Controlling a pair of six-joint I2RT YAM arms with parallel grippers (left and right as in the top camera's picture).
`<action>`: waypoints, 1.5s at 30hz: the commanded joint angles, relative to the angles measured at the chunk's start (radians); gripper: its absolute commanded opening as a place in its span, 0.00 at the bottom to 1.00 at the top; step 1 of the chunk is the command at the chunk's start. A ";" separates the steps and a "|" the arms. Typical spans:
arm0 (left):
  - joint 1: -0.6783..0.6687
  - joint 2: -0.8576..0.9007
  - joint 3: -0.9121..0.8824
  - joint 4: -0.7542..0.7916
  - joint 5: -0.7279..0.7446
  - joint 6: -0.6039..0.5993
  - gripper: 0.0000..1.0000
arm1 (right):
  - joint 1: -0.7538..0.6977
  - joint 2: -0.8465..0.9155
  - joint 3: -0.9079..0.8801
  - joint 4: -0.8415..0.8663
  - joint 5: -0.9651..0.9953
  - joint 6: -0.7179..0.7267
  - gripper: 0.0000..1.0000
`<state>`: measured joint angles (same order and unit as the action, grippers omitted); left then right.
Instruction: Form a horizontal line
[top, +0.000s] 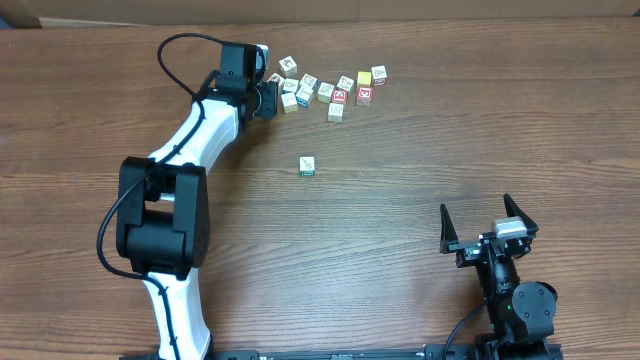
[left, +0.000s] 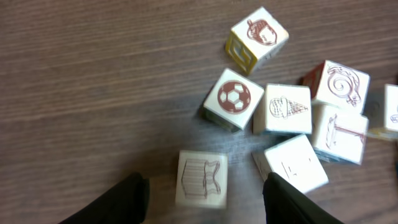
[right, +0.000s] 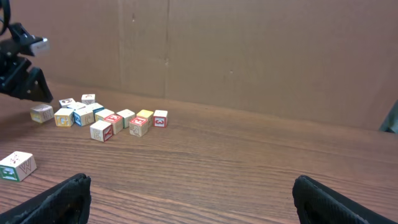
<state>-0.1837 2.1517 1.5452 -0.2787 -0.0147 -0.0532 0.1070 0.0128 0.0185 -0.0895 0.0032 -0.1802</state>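
No row of three touching cubes shows. A white-green cube (top: 308, 166) stands alone at mid-table, also in the right wrist view (right: 17, 165). A loose cluster of small picture cubes (top: 330, 90) lies at the back, with a pale yellow cube (top: 365, 77) and a red-faced cube (top: 364, 94) at its right end. My left gripper (top: 268, 97) is at the cluster's left end. Its jaws (left: 206, 183) are open on either side of a pale cube with a line drawing (left: 201, 178), not touching it. My right gripper (top: 475, 205) is open and empty near the front right.
In the left wrist view, a soccer-ball cube (left: 234, 98), an ice-cream cube (left: 287, 108) and an acorn cube (left: 258, 37) lie just beyond the jaws. A brown cardboard wall (right: 249, 50) stands behind the table. Bare wood (top: 400, 250) lies between the lone cube and my right gripper.
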 joint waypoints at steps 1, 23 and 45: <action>-0.013 0.070 -0.006 0.027 0.005 -0.006 0.58 | 0.004 -0.010 -0.011 0.005 -0.006 -0.001 1.00; -0.011 0.104 -0.005 0.099 0.008 -0.006 0.35 | 0.004 -0.010 -0.011 0.005 -0.005 -0.001 1.00; -0.014 0.005 -0.005 -0.048 0.008 -0.008 0.30 | 0.004 -0.010 -0.011 0.005 -0.006 -0.001 1.00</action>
<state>-0.1837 2.1990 1.5448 -0.3054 -0.0147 -0.0536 0.1074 0.0128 0.0185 -0.0898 0.0036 -0.1802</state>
